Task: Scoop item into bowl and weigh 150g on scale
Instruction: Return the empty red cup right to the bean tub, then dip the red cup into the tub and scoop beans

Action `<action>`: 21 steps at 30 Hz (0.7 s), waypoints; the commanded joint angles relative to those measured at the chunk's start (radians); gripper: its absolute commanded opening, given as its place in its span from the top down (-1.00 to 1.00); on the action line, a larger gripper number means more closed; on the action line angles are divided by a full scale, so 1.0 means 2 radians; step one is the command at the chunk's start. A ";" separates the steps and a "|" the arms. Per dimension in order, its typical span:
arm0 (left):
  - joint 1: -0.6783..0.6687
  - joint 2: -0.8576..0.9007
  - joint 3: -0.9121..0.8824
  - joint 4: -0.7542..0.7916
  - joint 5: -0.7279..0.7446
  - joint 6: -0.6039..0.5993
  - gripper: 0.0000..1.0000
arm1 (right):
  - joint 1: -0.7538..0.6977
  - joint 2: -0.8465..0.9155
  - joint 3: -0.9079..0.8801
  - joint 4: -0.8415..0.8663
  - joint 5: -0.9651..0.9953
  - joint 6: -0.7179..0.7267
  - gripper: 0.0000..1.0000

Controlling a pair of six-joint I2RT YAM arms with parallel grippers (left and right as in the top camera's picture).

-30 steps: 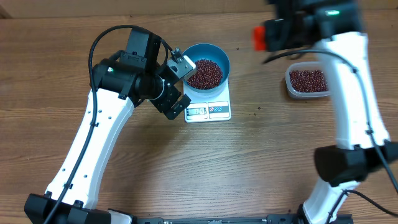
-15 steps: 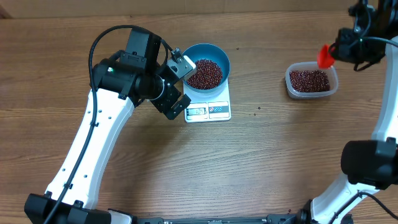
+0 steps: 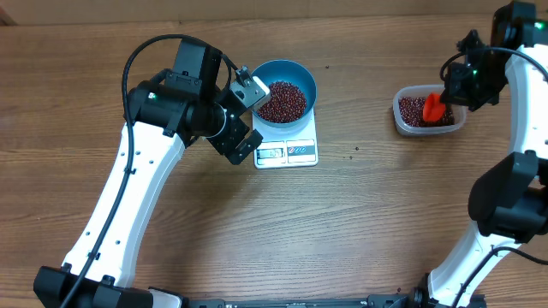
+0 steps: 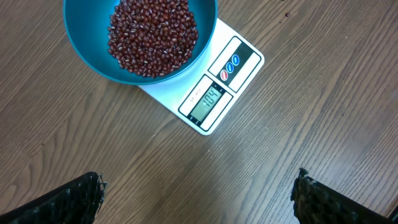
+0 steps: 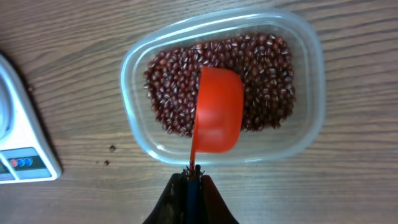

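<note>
A blue bowl [image 3: 286,83] with a heap of dark red-brown beans [image 3: 282,101] stands on the white scale [image 3: 288,147]; the wrist view shows the bowl [image 4: 87,56], its beans [image 4: 152,34] and the scale [image 4: 214,93] with its display lit. My left gripper [image 3: 246,120] hangs open just left of the bowl, its fingertips [image 4: 78,199] wide apart over bare wood. My right gripper [image 5: 191,177] is shut on the handle of a red scoop [image 5: 217,111], whose cup lies over the beans [image 5: 267,68] in the clear tub [image 5: 311,74], also seen from above [image 3: 456,124] with the scoop [image 3: 434,107].
A few loose beans [image 5: 112,148] lie on the wood between the scale and the tub. The table's far edge runs along the top of the overhead view. The right arm's base [image 3: 505,210] stands at the right side.
My right arm swung from near the bowl back to the right and lowered the red scoop into the clear tub. The left arm stayed still.
</note>
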 commanded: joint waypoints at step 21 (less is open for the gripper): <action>0.002 0.003 -0.003 0.000 0.001 0.008 -0.99 | -0.001 0.008 -0.079 0.066 -0.092 -0.027 0.93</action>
